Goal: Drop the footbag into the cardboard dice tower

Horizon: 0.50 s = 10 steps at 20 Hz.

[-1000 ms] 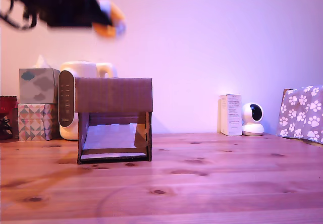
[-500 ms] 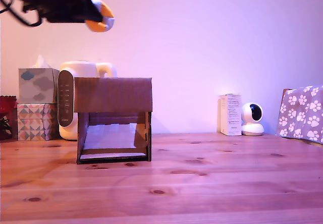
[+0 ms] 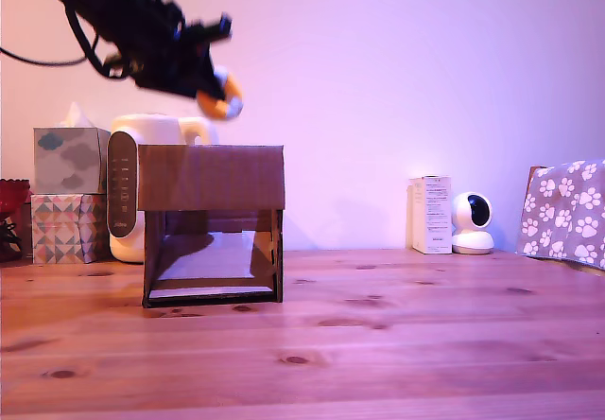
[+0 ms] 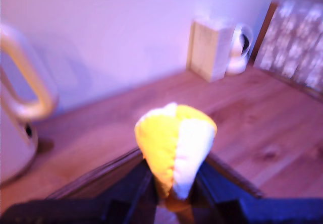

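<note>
Item one: the gripper [image 3: 216, 94], upper left of the exterior view, tilted nose-down. We record its jaws as closed around the footbag [image 3: 222, 101], pinching its lower part so most of the ball bulges free beyond the tips; the wrist view shows the footbag [image 4: 175, 146] wedged between dark fingers [image 4: 139, 193], yellow panel beside white. We judge this shallow pinch suits a clean release.

Item two: the cardboard dice tower [image 3: 213, 223], left of centre in the exterior view, standing on the wooden table [image 3: 397, 344], plain upper band above an open front. The footbag hangs above its top edge, near the middle and well clear of it; we take this as lining up for the drop. Whether it sits over the top opening in depth, we cannot tell.

Item three: a white kettle [image 3: 142, 183] just behind the tower, a likely obstacle if the arm descends.
</note>
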Each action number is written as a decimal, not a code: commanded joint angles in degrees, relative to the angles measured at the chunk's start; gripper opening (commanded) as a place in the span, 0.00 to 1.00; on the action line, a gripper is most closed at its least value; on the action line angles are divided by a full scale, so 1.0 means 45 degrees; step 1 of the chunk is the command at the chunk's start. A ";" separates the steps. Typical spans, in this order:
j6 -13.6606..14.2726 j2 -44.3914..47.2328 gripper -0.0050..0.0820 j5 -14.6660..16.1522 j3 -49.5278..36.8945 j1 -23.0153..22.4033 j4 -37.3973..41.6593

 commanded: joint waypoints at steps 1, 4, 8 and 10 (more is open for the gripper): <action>0.0223 0.0291 0.20 0.0015 0.0491 0.0068 -0.0447; 0.0253 0.0461 0.20 0.0019 0.0690 0.0155 -0.0811; 0.0248 0.0442 0.51 0.0408 0.0787 0.0151 -0.0850; 0.0253 0.0437 0.83 0.0452 0.1132 0.0146 -0.1409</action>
